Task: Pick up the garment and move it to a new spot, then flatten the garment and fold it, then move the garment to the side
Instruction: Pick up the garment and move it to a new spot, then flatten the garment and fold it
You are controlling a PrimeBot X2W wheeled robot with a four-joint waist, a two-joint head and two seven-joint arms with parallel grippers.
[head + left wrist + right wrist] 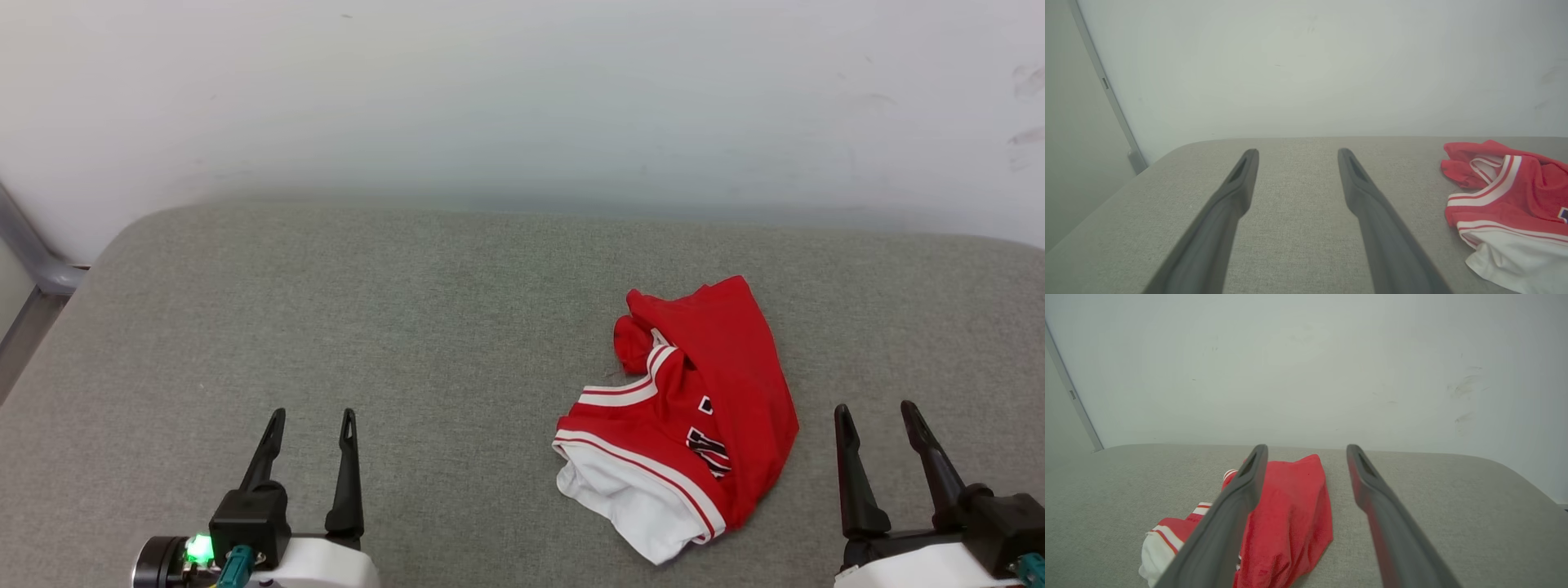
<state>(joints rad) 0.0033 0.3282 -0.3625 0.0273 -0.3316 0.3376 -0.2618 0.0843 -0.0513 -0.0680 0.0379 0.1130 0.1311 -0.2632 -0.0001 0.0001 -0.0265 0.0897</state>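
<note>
Head view: the shirt point(735, 384) lies crumpled in a heap on the grey fabric-covered counter point(408, 327), right of centre and in the near half. The red body is bunched up. A white sleeve with red-white striped trim spills out at the near left of the heap. A scrap of black, white-edged lettering shows in a fold. Not flattened or folded yet.

Left end effector point(314, 414): I see it at the near left, pointing away from me, spread wide with nothing between the jaws. It is well apart from the shirt, with bare counter between them. In the left wrist view both fingers point(1237, 192) stand over bare fabric, and the shirt sits off to their right, untouched.

Right end effector point(875, 407): near right, also spread wide and empty. It stands close beside the near right edge of the heap, but apart from it. In the right wrist view one finger crosses in front of the red cloth, and more cloth shows through the gap. From that view I cannot tell how high it sits over the counter.

Far side: a pale wall point(490, 98) runs behind the counter, with a few faint scuffs at the right. A grey metal bar point(33, 253) stands at the far left corner
</note>
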